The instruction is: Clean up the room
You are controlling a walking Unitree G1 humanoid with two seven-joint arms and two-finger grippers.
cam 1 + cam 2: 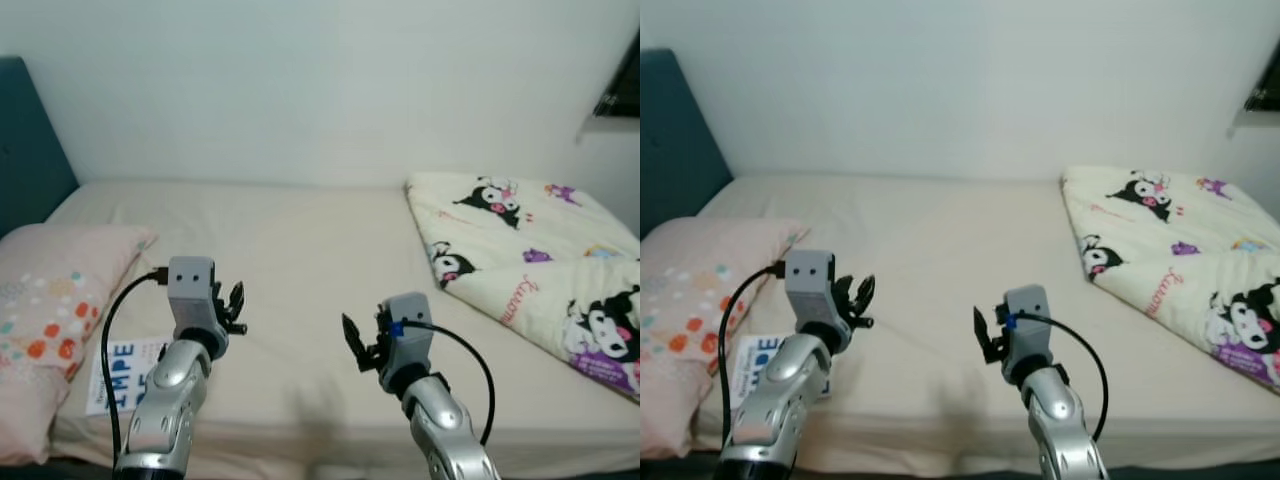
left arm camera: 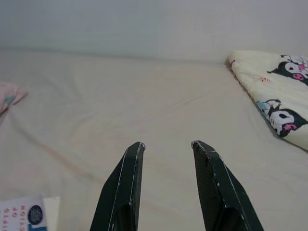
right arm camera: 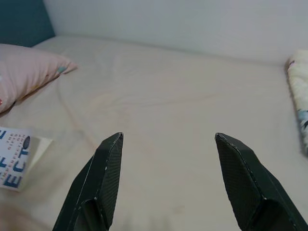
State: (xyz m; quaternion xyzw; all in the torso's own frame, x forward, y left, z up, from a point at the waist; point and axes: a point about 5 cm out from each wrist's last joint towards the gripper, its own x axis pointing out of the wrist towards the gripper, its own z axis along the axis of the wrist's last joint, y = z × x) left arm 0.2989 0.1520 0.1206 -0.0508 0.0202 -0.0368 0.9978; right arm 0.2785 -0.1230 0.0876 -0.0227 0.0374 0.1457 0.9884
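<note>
Pincer agape, book beside pillow

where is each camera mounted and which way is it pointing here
Left eye view: on the head, looking down at the beige bed; left gripper and right gripper show.
Right eye view: the same scene, shifted slightly.
Left wrist view: along its open black fingers toward the cream cartoon-print blanket.
Right wrist view: along its open fingers toward the pink dotted pillow.
Both wrist views share the white blue-lettered book.

One bed, one pink pillow, one cartoon-print blanket — one book, two grippers — left, right.
</note>
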